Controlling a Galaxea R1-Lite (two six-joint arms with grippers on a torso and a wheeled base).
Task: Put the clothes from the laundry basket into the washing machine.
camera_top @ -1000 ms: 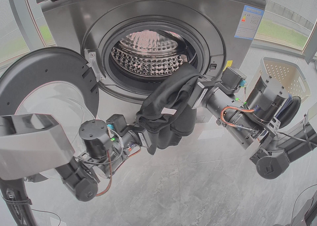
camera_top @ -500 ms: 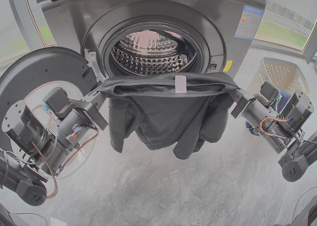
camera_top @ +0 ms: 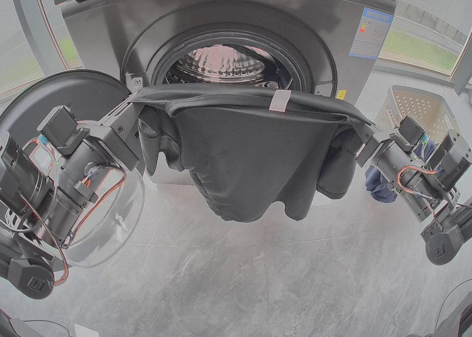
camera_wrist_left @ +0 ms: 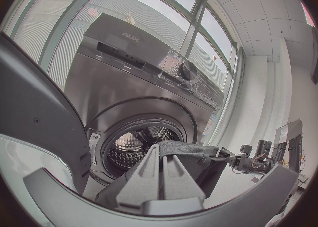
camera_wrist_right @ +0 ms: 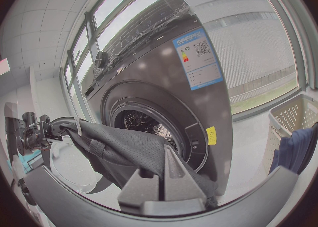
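A black garment (camera_top: pixel 246 156) hangs stretched wide in front of the washing machine's open drum (camera_top: pixel 223 67). My left gripper (camera_top: pixel 132 107) is shut on its left end, and my right gripper (camera_top: pixel 365 132) is shut on its right end. The taut top edge, with a small pale label (camera_top: pixel 279 101), crosses the lower part of the drum opening; the rest droops toward the floor. In the left wrist view the fingers (camera_wrist_left: pixel 150 164) pinch the garment (camera_wrist_left: pixel 188 151). In the right wrist view the fingers (camera_wrist_right: pixel 175 174) clamp the garment (camera_wrist_right: pixel 126 144). The laundry basket (camera_top: pixel 425 109) stands at the right.
The machine's round door (camera_top: pixel 64 107) stands swung open at the left, close behind my left arm. A dark blue garment (camera_top: pixel 381 183) hangs over the basket's front; it appears again (camera_wrist_right: pixel 294 149) in the right wrist view. Grey floor (camera_top: pixel 246 274) lies open below the black garment.
The grippers went from close together with the garment bunched to far apart, pulling it taut. Since half a second ago the spread garment has risen toward the drum opening.
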